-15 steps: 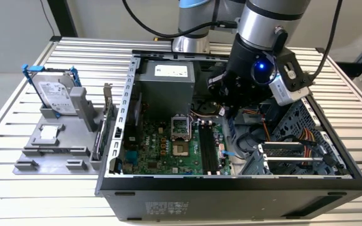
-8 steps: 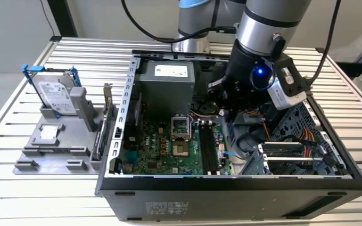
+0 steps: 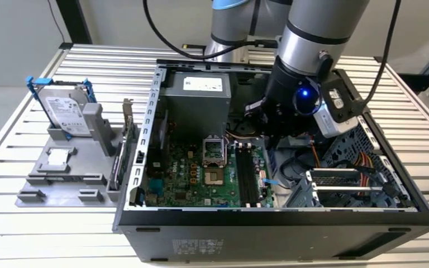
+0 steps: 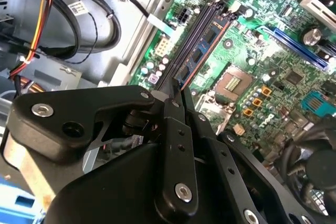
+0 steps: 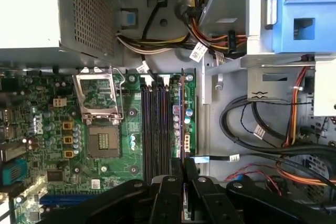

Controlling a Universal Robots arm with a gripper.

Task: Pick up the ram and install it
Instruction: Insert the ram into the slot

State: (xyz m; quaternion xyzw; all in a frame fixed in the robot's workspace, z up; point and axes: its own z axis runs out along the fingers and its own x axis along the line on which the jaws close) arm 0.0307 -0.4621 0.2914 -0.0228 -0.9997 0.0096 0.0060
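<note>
Now gripper [image 4: 181,90] on ram [image 4: 202,51] (not slotted)

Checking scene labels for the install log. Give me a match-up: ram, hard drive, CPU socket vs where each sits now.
1 ram
2 hard drive
3 CPU socket

a uncovered on the motherboard
b upright on the grey stand outside the case
c in the gripper, at the memory slots

Pairs: 1-c, 2-b, 3-a

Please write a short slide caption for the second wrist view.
Black end effector over the green motherboard, with the long, narrow blue RAM stick in its grip.
</note>
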